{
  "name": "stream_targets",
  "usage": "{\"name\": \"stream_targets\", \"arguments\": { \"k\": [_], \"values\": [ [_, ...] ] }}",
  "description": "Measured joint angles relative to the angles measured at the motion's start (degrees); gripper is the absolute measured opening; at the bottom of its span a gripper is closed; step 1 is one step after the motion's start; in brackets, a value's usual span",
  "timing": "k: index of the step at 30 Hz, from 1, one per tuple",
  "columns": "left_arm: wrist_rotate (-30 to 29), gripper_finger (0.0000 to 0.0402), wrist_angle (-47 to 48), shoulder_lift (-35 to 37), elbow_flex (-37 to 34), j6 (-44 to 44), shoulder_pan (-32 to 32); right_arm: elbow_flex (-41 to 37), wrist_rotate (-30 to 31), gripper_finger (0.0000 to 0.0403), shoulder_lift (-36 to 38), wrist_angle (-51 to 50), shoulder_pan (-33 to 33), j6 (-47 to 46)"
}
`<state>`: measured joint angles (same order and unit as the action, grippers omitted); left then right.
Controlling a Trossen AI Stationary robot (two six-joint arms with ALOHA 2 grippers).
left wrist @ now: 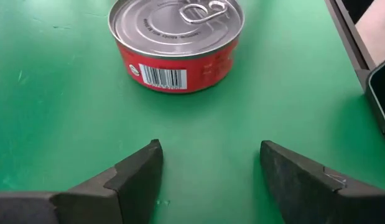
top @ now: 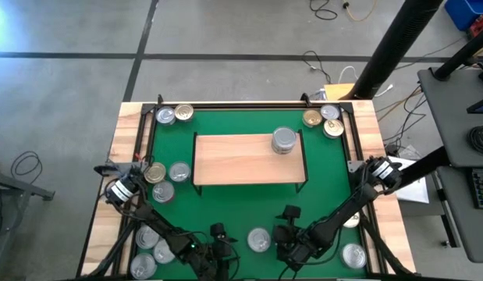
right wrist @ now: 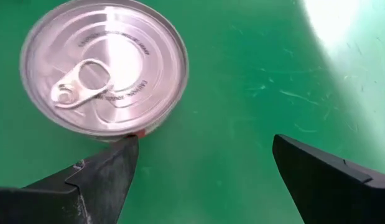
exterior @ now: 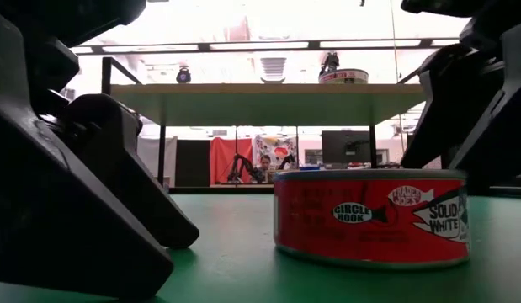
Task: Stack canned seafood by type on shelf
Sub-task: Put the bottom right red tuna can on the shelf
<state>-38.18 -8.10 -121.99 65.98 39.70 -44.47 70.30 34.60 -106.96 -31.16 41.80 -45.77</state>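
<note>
Round ringed silver-lidded tin, red label, smooth green mat

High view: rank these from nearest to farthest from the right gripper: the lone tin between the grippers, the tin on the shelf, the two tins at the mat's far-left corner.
From the right gripper:
1. Lone tin, just beside it.
2. Tin on the shelf, right end of the board.
3. Far-left corner pair, across the mat.

Green mat, floor cables

Grey concrete floor with dark seams, cables lying loose
</note>
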Motion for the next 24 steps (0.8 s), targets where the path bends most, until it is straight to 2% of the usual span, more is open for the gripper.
{"name": "stream_targets", "arguments": {
  "k": [6,17,24],
  "values": [
    [0.75,0.0255,-0.12,0.07,0.00,-0.51,0.85,0.00,-0.06,0.0364,0.00,0.61,-0.11,0.85],
    [-0.16,0.0328,-0.48,-0.02,-0.01,-0.38,1.84,0.00,-0.21,0.0364,0.00,0.63,-0.44,2.26],
    [-3.04,0.0350,-3.58,-0.65,-0.20,-4.08,2.08,0.00,-0.50,0.0364,0.00,0.78,-0.46,2.53]
  ]
}}
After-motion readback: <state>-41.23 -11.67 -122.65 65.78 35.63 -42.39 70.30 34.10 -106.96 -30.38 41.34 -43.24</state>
